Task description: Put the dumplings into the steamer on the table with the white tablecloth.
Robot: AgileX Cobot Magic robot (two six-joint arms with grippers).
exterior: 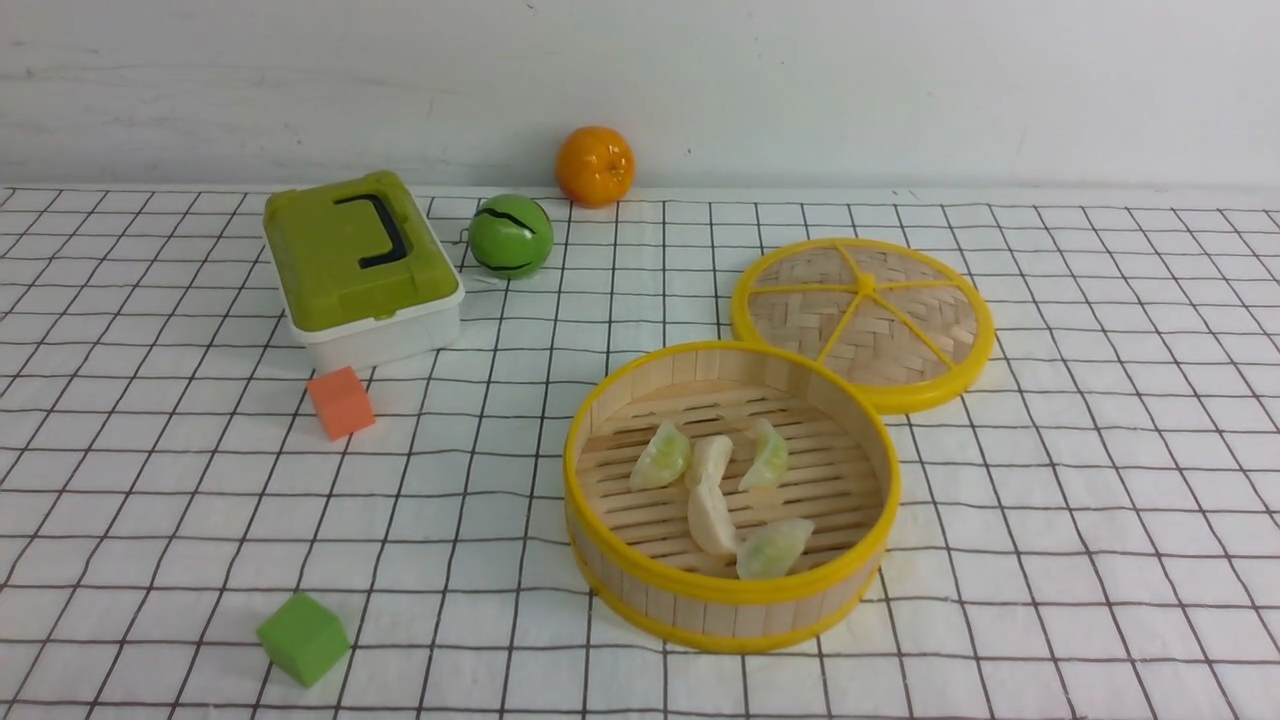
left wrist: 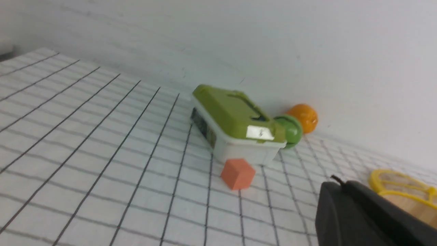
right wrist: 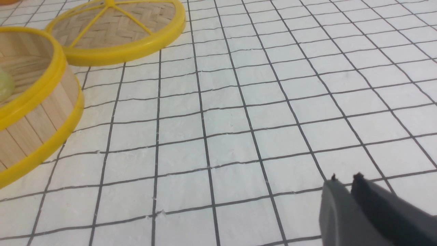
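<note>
The steamer [exterior: 730, 590] stands on the white tablecloth [exterior: 1050, 520] right of centre, with several dumplings [exterior: 710, 520] lying on its slatted floor. Neither gripper shows in the front view. In the left wrist view my left gripper [left wrist: 336, 182] is shut with nothing in it, above the cloth, and the steamer's wall [left wrist: 418, 210] shows just behind it. In the right wrist view my right gripper [right wrist: 344, 177] stands a narrow gap open and empty over bare cloth, well away from the steamer [right wrist: 34, 116], where one pale green dumpling [right wrist: 5, 87] peeks over the rim.
The woven yellow-rimmed lid [exterior: 865, 320] lies flat behind the steamer. A green-lidded white box [exterior: 360, 270], a green ball [exterior: 510, 235] and an orange [exterior: 595, 165] sit at the back. An orange cube [exterior: 341, 402] and a green cube [exterior: 303, 638] lie on the left.
</note>
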